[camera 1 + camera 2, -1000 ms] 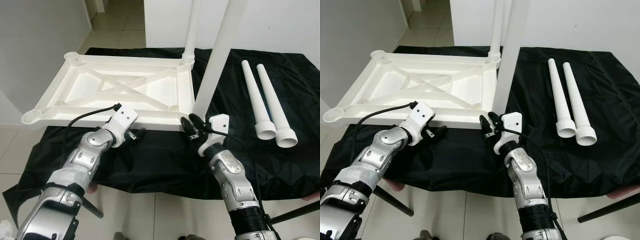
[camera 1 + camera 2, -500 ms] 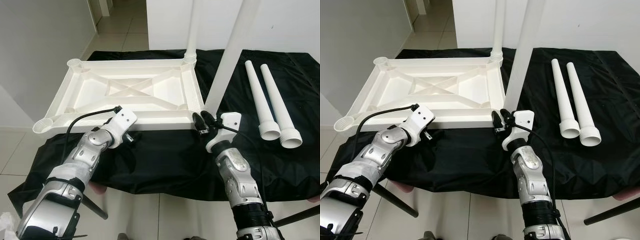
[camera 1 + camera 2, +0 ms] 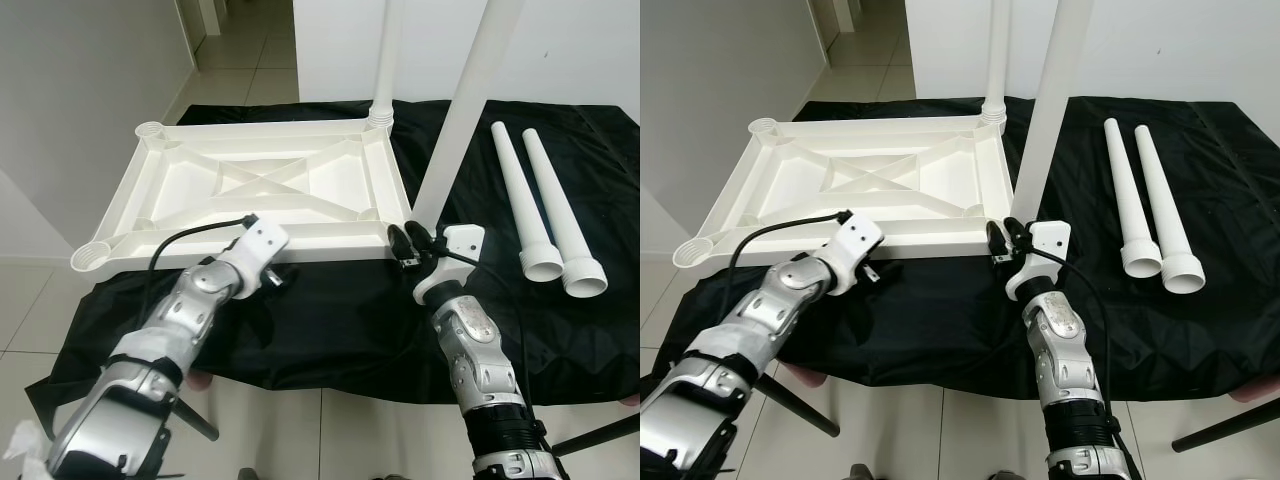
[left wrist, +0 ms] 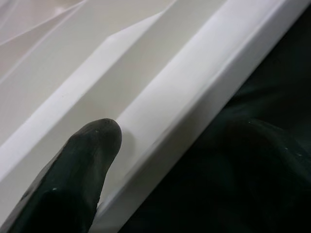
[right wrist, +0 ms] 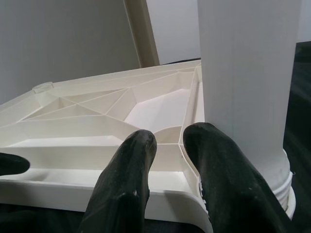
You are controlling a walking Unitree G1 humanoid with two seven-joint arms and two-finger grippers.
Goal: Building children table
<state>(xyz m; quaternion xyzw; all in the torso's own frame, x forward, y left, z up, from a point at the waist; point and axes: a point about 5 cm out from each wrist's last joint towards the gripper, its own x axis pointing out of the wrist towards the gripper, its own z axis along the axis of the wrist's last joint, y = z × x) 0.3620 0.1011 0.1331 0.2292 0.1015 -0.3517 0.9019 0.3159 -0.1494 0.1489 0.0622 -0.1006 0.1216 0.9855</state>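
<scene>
Tabletop point(image 3: 262, 187) lies upside down on a black cloth point(image 3: 330, 315), its near rim close to the left gripper point(image 3: 277, 279). Right gripper point(image 3: 408, 242), fingers slightly apart, sits beside the near upright leg point(image 3: 462, 100). Two loose legs point(image 3: 545, 210) lie right.

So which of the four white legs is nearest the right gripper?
The upright leg in the tabletop's near right corner, beside the right gripper; two others lie loose.

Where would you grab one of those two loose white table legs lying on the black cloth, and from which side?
Probably around the slim middle of the nearer loose leg, coming straight down from above. Both legs lie flat, side by side on the black cloth, so a gripper could close across the round shaft. The flared socket end looks too wide, and the second leg lies close beside it.
</scene>
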